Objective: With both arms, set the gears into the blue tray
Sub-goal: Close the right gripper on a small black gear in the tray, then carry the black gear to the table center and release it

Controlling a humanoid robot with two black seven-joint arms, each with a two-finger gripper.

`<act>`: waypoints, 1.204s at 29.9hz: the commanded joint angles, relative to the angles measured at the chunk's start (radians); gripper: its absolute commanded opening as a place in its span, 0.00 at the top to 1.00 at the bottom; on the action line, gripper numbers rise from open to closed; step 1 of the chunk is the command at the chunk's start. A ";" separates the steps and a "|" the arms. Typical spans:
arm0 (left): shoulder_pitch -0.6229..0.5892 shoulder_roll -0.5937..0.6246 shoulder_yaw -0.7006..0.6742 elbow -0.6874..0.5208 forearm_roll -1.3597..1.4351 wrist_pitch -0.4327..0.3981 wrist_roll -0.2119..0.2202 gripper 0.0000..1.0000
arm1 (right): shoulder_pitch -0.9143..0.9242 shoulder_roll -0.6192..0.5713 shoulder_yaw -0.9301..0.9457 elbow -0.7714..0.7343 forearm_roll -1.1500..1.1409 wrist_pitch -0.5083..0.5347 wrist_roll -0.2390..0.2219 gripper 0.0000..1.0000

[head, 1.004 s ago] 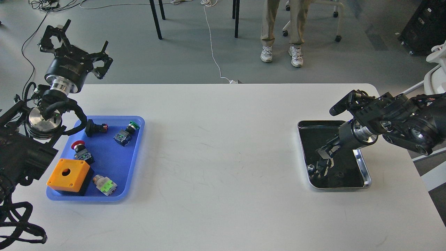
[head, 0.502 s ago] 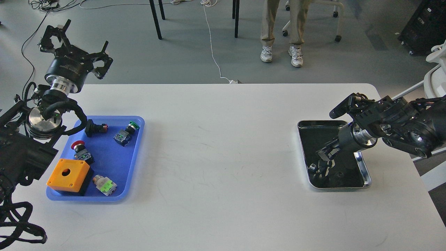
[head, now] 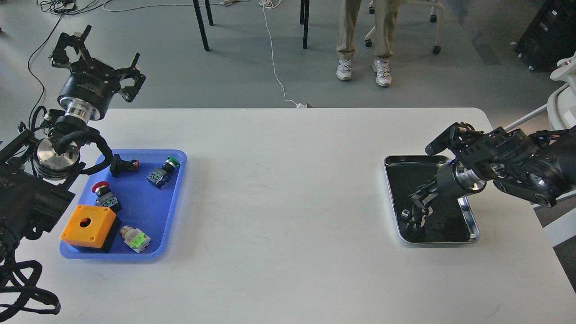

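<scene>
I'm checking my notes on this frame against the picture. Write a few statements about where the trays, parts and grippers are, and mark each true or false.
1. The right gripper reaches down into the silver tray. True.
2. The orange box sits in the silver tray. False: it sits in the blue tray, at its near left corner.
3. The left gripper is raised beyond the far left corner of the table, with its fingers spread. True.
4. The two trays touch. False: they lie at opposite ends of the table, far apart.
5. The red button lies on the bare table. False: it lies in the blue tray.
</scene>
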 commanded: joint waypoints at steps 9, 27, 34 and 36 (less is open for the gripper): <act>0.000 0.003 0.000 0.000 -0.001 0.000 0.000 0.02 | 0.005 -0.009 0.000 0.007 0.000 0.000 0.005 0.78; -0.002 0.027 0.000 0.000 0.000 0.000 0.003 0.02 | 0.262 0.009 0.084 0.099 0.011 -0.006 0.008 0.79; -0.002 0.032 0.002 0.000 0.000 0.000 0.008 0.02 | 0.255 0.149 0.204 0.122 0.015 -0.065 0.008 0.80; 0.000 0.043 0.002 0.000 0.000 0.000 0.008 0.02 | 0.242 0.195 0.225 0.122 0.018 -0.079 0.008 0.80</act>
